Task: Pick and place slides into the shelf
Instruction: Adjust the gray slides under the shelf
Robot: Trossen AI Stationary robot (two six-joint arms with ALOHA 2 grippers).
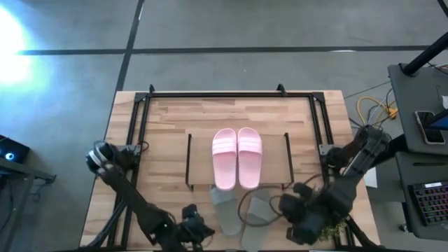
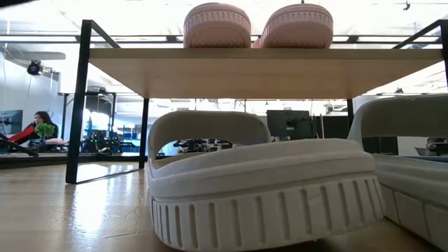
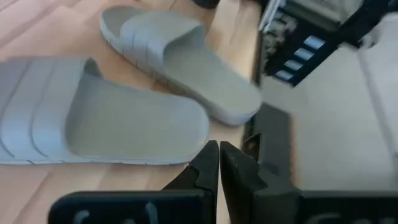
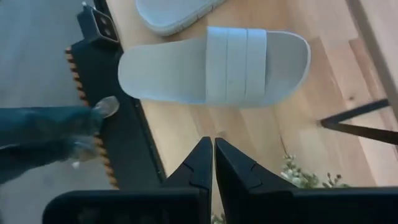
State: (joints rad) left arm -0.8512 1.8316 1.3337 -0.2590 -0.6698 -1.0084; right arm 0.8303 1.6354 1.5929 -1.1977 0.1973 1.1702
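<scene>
The two pink slides (image 1: 236, 158) already lie side by side on the shelf (image 1: 199, 157) top, while the two grey slides (image 1: 238, 208) lie on the worktop (image 1: 210, 112) just in front of the shelf, near the front edge, between the two arms. The left tool (image 3: 219, 163) is closed and empty, just beside the nearer grey slide (image 3: 93, 112); the right tool (image 4: 213, 158) is likewise closed and empty, near the other grey slide (image 4: 214, 65). The main risk is that a closed tool coming down would only shove a slide instead of taking it, possibly off the front edge. The slides lie close together, so grabbing one may drag its neighbour. The arms are also near each other and could clash if both reach in. A small plant (image 4: 308, 177) beside the right tool could be knocked. Placing low, a slide may catch the shelf's black frame or plank.
</scene>
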